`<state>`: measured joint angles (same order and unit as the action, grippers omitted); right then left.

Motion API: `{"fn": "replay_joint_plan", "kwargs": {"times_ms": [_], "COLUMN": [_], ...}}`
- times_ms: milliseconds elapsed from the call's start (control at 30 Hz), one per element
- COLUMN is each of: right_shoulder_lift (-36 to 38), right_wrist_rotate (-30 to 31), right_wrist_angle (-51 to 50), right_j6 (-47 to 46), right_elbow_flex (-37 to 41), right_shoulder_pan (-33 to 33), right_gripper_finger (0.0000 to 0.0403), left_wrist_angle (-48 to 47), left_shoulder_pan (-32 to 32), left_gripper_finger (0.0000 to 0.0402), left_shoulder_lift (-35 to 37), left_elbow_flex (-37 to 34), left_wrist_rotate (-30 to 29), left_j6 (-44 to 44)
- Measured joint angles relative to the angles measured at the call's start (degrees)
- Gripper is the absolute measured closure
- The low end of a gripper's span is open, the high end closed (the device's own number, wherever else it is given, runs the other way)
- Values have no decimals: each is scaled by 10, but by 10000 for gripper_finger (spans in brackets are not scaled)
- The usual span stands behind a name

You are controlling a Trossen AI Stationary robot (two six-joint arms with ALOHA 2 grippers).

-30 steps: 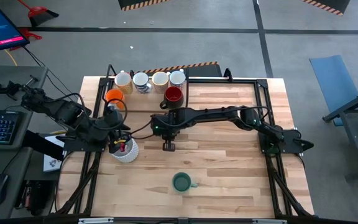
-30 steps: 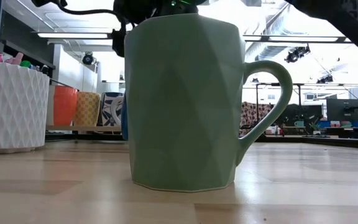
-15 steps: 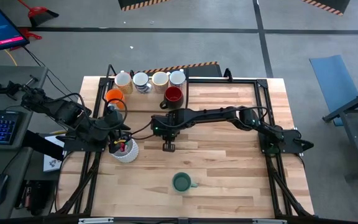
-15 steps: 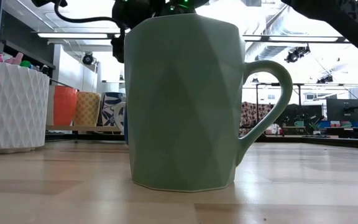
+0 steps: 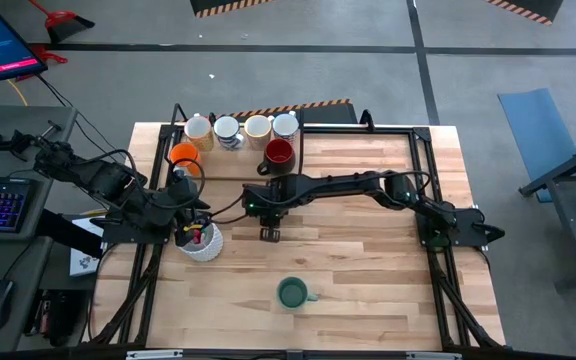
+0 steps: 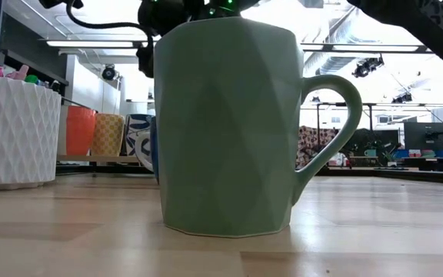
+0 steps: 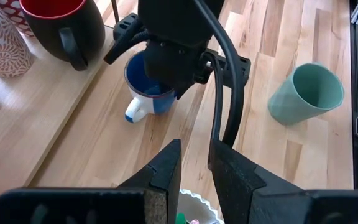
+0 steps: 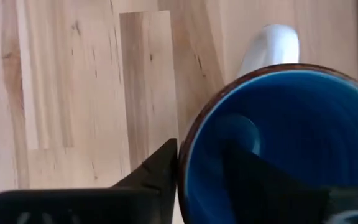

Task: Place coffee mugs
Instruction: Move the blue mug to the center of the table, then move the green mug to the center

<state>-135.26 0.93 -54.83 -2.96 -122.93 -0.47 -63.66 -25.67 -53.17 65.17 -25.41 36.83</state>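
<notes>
R claw (image 8: 197, 165) opening at blue mug (image 8: 278, 143) rim

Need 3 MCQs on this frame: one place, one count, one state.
1. Where is the green mug?
A. In the far row
B. Alone near the table's front
C. In the pen holder

2. How many mugs line the far edge?
A. Two
B. Four
C. Six

3. The right tool is:
A. Open over the green mug
B. Opening at the blue mug's rim
C. Out of view

Answers: B, the green mug stands apart up front; B, four light mugs side by side; B, the right tool opens around the blue mug wall. The left tool waits by the pen holder.
</notes>
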Motion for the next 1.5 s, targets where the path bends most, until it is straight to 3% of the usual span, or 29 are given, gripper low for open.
{"fn": "replay_joint_plan", "kwargs": {"times_ms": [167,467,633,800,1100,1200,1500], "right_shoulder_lift": [8,11,28,29,29,29,29], "right_wrist_rotate": [3,3,1,12,103,134,138], "right_wrist_angle": [-13,-101,-146,-231,-340,-353,-343], "right_j6": [0,0,-15,-63,-180,-224,-326], "right_elbow_flex": [-14,-118,-109,-111,-112,-112,-112], "right_shoulder_pan": [0,20,44,72,146,168,213], "right_gripper_finger": [289,289,289,289,289,289,289], "left_wrist_angle": [0,-3,-22,-26,-28,-28,-28], "left_shoulder_pan": [0,0,0,0,0,0,0], "left_gripper_finger": [326,326,326,326,326,326,326], "left_shoulder_lift": [0,0,0,0,0,0,0], "left_elbow_flex": [0,0,0,0,0,0,0], "left_wrist_rotate": [0,0,0,0,0,0,0], "left_j6": [-5,-8,-8,-10,-35,-41,-45]}}
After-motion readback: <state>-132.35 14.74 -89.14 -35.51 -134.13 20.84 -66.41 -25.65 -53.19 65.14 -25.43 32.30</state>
